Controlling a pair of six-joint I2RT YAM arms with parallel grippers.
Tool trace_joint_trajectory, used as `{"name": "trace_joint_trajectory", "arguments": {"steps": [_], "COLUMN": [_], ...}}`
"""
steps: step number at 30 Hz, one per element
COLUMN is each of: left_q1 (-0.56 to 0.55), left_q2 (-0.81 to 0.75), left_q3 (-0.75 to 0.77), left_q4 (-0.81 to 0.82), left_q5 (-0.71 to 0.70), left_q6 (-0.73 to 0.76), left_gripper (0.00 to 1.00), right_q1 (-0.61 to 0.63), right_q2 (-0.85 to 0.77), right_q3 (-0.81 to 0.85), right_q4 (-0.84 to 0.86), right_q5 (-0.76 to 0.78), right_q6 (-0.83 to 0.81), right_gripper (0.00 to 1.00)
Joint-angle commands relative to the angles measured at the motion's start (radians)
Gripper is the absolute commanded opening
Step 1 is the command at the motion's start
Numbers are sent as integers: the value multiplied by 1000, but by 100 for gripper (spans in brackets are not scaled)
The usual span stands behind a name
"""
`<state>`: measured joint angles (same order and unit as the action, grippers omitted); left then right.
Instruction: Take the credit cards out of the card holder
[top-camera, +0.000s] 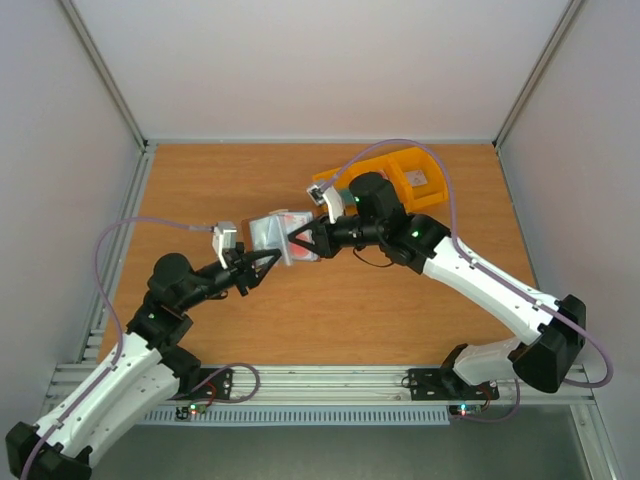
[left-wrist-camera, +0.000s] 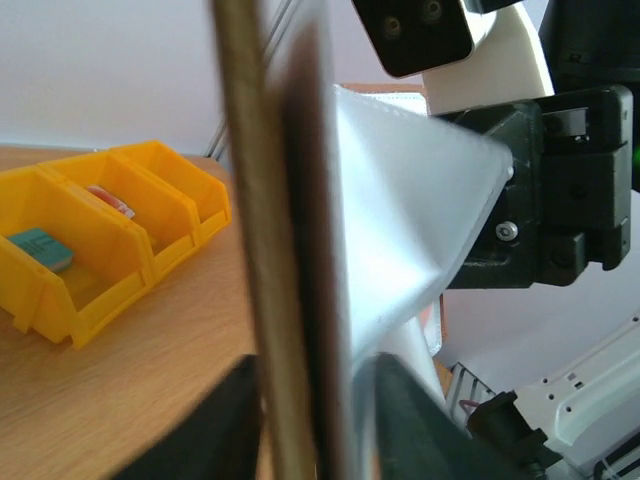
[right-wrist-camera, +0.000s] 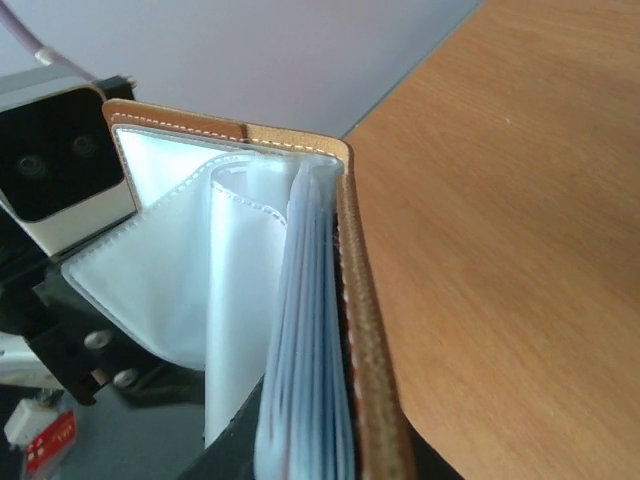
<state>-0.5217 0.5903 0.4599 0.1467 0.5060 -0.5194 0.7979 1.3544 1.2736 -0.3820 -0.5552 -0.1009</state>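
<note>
Brown leather edge of the card holder (left-wrist-camera: 290, 250) fills the left wrist view, standing edge-on and running top to bottom, with clear sleeves (left-wrist-camera: 410, 230) fanning off to its right. The left end effector (left-wrist-camera: 312, 425) is narrow, its fingers opening around that cover. The right end effector (right-wrist-camera: 320, 465) is likewise narrow, clamped on the other cover and a sheaf of sleeves. From overhead, the holder hangs open between the two, above the middle of the tabletop (top-camera: 400, 300), with its long axis roughly left to right. To its far right sits the yellow bin (left-wrist-camera: 100, 290), with a red and whitish credit card (left-wrist-camera: 112, 200) in its middle compartment and a small teal thing (left-wrist-camera: 40, 248) in an end one.
</note>
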Motion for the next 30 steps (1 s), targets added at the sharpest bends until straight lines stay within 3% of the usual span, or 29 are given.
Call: {"name": "trace_joint_trajectory", "arguments": {"steps": [1, 4, 8, 15, 18, 22, 23, 27, 30], "left_q1": [-6, -6, -6, -8, -8, -8, -7, -6, -6], "left_q2": [-28, -35, 11, 67, 85, 75, 67, 61, 53], "left_q3": [26, 23, 12, 62, 53, 54, 55, 44, 28], "left_q4": [52, 16, 47, 38, 40, 9, 2, 12, 58], "left_q5": [3, 15, 25, -3, -8, -37, -31, -14, 8], "left_q6": [23, 53, 61, 75, 72, 60, 79, 74, 26], "left_gripper": [49, 65, 77, 77, 62, 13, 5, 0, 0], "right_q1": [0, 1, 29, 89, 90, 89, 86, 21, -9], "right_q2": [-59, -77, -60, -40, -38, -47, -58, -91, -102], "right_q3": [5, -14, 3, 37, 40, 48, 42, 27, 35], "right_q4": [-25, -47, -61, -86, -74, -94, -97, -125, -215], "right_q5": [100, 169, 261, 266, 209, 134, 133, 54, 90], "right_q6": [61, 135, 180, 140, 133, 73, 62, 35, -17], "right_gripper": [1, 1, 1, 1, 1, 1, 2, 19, 23]}}
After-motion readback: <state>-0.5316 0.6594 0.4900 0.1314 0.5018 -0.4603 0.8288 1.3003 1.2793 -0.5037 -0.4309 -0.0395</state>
